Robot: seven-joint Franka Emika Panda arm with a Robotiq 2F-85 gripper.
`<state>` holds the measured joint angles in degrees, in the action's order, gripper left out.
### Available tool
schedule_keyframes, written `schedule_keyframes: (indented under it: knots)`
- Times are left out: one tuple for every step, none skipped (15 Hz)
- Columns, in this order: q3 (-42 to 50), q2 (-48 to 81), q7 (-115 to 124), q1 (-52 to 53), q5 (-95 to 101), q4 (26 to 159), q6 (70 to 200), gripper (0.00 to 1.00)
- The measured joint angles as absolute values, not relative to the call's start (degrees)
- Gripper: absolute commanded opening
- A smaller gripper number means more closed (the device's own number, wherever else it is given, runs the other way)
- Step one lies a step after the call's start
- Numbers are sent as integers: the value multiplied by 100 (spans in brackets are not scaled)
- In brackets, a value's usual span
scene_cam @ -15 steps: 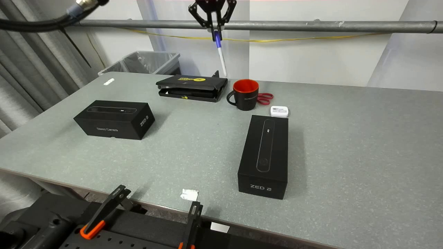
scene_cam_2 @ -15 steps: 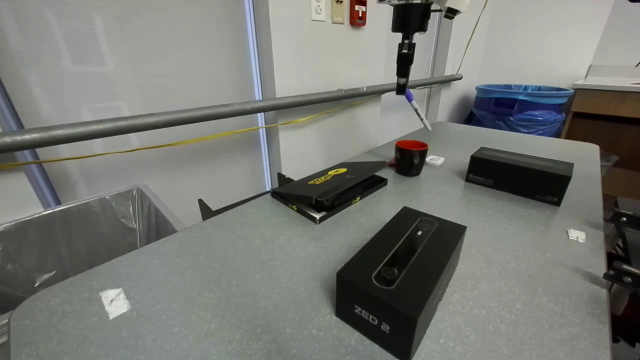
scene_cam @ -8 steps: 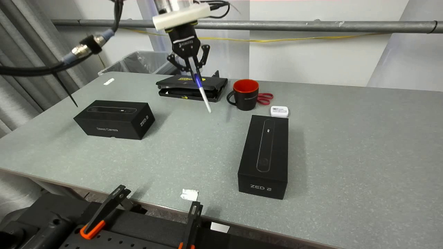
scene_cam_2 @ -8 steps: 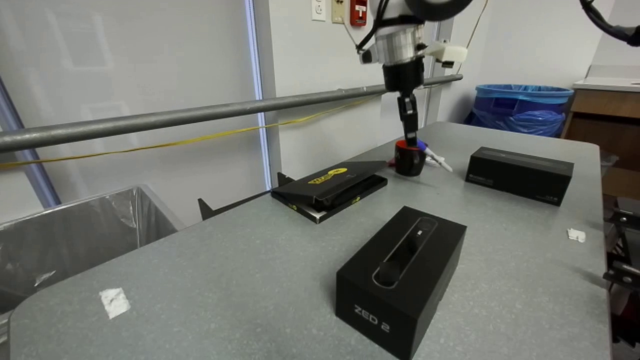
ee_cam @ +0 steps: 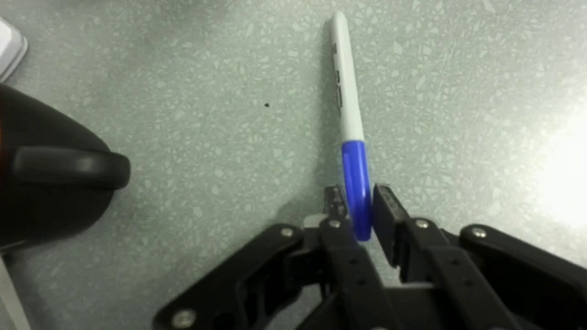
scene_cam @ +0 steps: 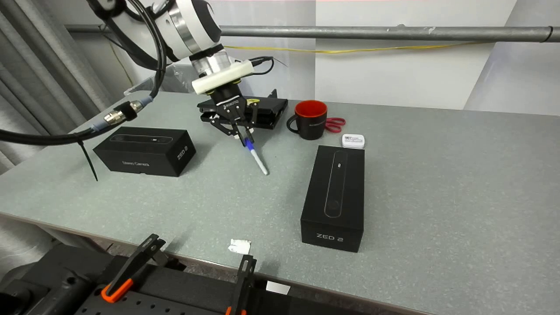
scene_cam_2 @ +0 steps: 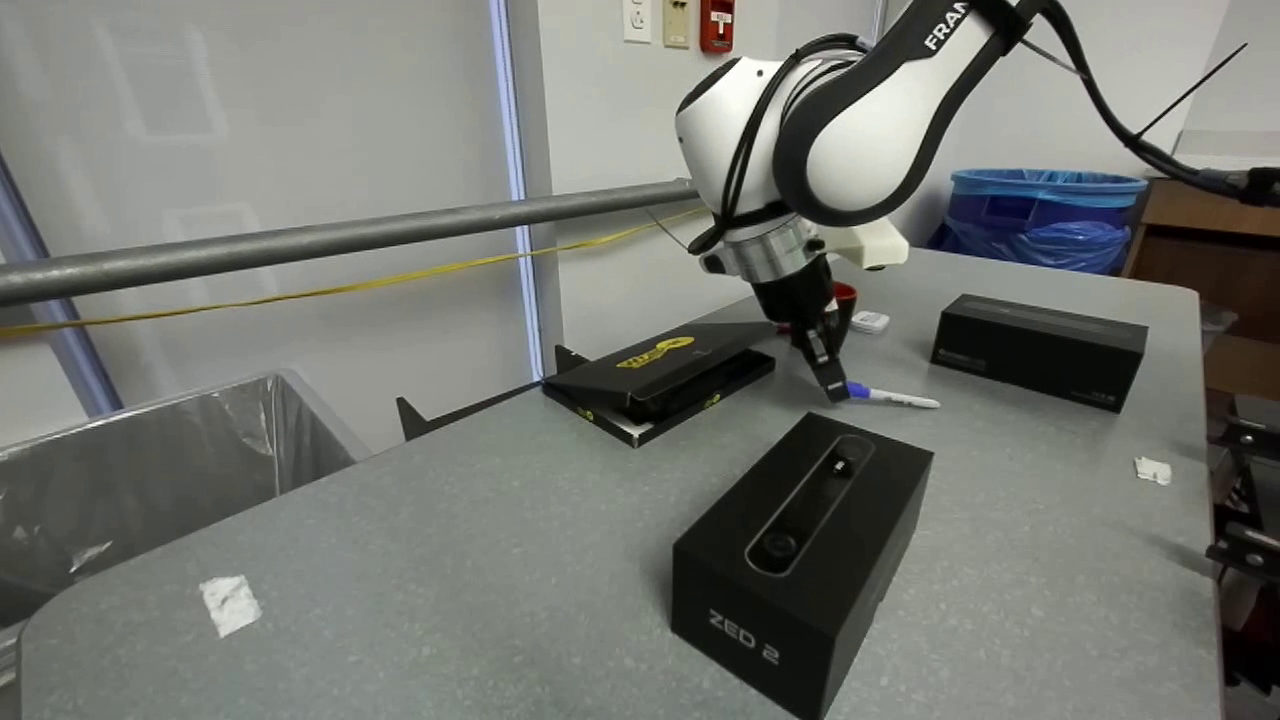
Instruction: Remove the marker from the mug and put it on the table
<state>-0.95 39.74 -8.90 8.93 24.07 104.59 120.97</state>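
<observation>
The marker, white with a blue cap, points obliquely down at the grey table; it also shows in an exterior view. My gripper is low over the table, its fingers closed on the blue cap, as the wrist view shows. The marker's white end is very close to the tabletop; I cannot tell whether it touches. The black mug with the red inside stands upright right of the gripper. In the wrist view its handle points at the marker. In an exterior view the gripper partly hides the mug.
A black ZED 2 box stands right of the marker, another black box to the left. A flat black box lies behind the gripper. Red scissors and a white case lie by the mug.
My gripper has come down from high near the wall to just above the tabletop. The marker moved with it. The mug has not moved.
</observation>
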Motion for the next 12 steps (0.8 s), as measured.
schedule_keyframes:
  knots:
    - [-94,4018,-883,926,2424,10405,12093,62]
    - [-93,4040,-882,956,2427,10358,12082,70]
    - [-93,4050,-881,980,2428,10314,12066,77]
    - [-92,4050,-881,1001,2428,10278,12049,84]
    - [-92,4050,-880,1018,2428,10238,12034,92]
    - [-90,4051,-880,1031,2429,10206,12030,98]
    - [-89,4051,-880,1039,2429,10177,12028,100]
    - [-89,4051,-880,1041,2432,10154,12028,100]
    - [-88,4051,-880,1042,2435,10138,12028,100]
    - [-86,4052,-880,1043,2436,10123,12028,100]
    - [-85,4052,-879,1043,2437,10108,12028,100]
    - [-84,4052,-879,1043,2437,10091,12028,100]
